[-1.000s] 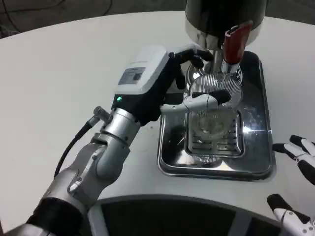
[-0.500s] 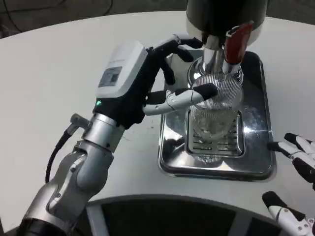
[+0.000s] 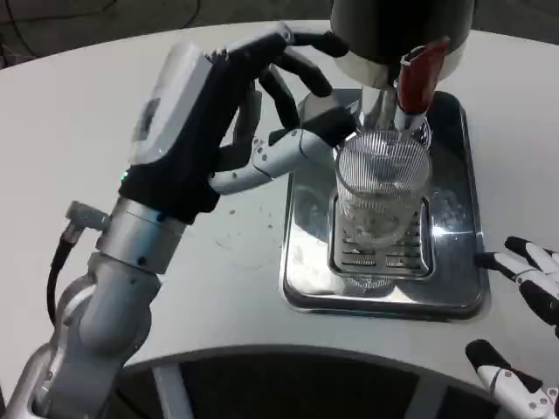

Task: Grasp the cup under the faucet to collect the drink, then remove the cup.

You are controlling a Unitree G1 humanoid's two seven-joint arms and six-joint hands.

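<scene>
The ribbed clear glass cup (image 3: 382, 194) stands on the slotted grate of the shiny steel drip tray (image 3: 383, 216), under the dark dispenser's faucet with its red lever (image 3: 417, 72). We judge the main risk to be a sideways knock: our left hand (image 3: 229, 115) hovers just left of the cup, fingers curled and holding nothing, thumb tip near the rim. Closing off-centre could tip it. Our right hand (image 3: 524, 325) waits at the near right, fingers apart.
</scene>
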